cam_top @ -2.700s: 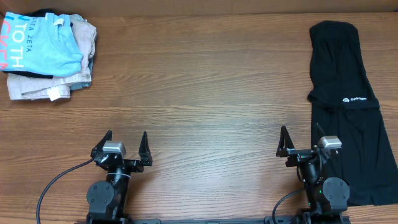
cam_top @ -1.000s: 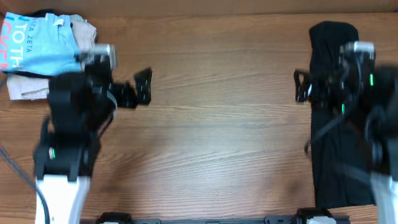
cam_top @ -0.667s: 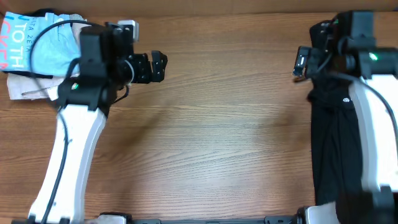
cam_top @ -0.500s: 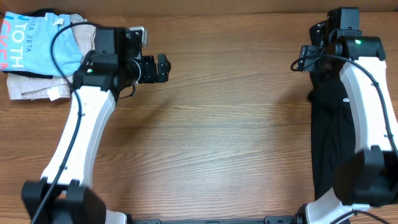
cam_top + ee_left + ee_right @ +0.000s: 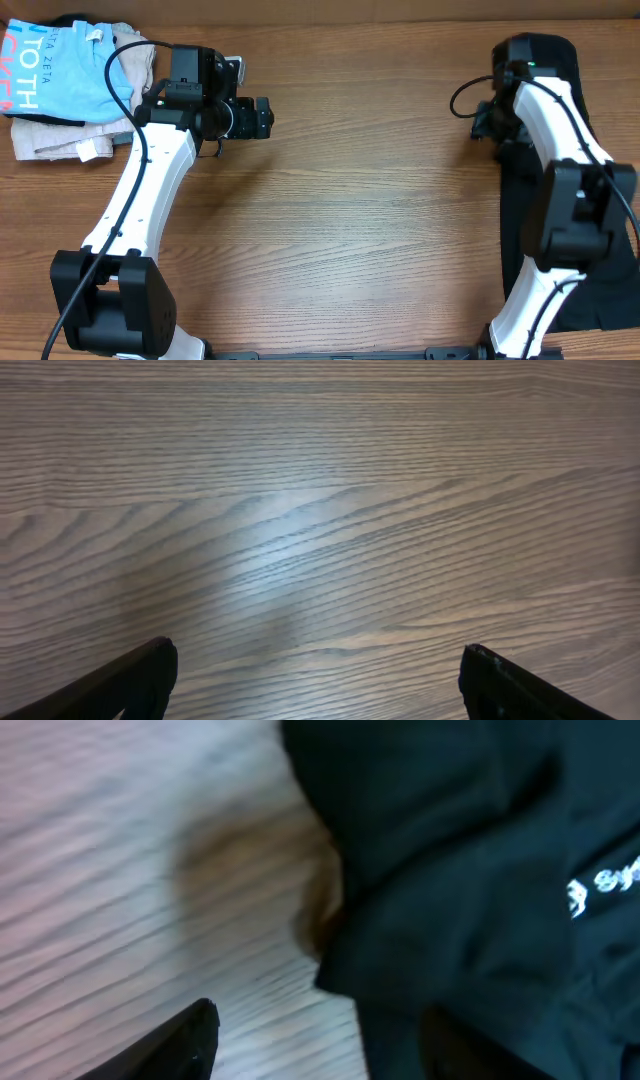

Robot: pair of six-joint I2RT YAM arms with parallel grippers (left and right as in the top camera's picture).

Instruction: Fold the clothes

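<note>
Along the right edge of the brown wood-grain table [image 5: 360, 220] lies the plain black soft-fabric T-shirt [image 5: 460, 850], a long dark strip. Right gripper [image 5: 488, 122] sits low at the table's far right, fingers astride the shirt's left edge. The view is blurred, so cannot tell if it is pinching or free. Left gripper [image 5: 315, 685] is spread wide and empty over bare wood left of the table's centre. Step looks like the first grasp. Next probably needs a firm pinch on the fabric.

The black T-shirt [image 5: 450, 870], white logo [image 5: 600, 885] showing, lies on the wooden table [image 5: 120, 870].
</note>
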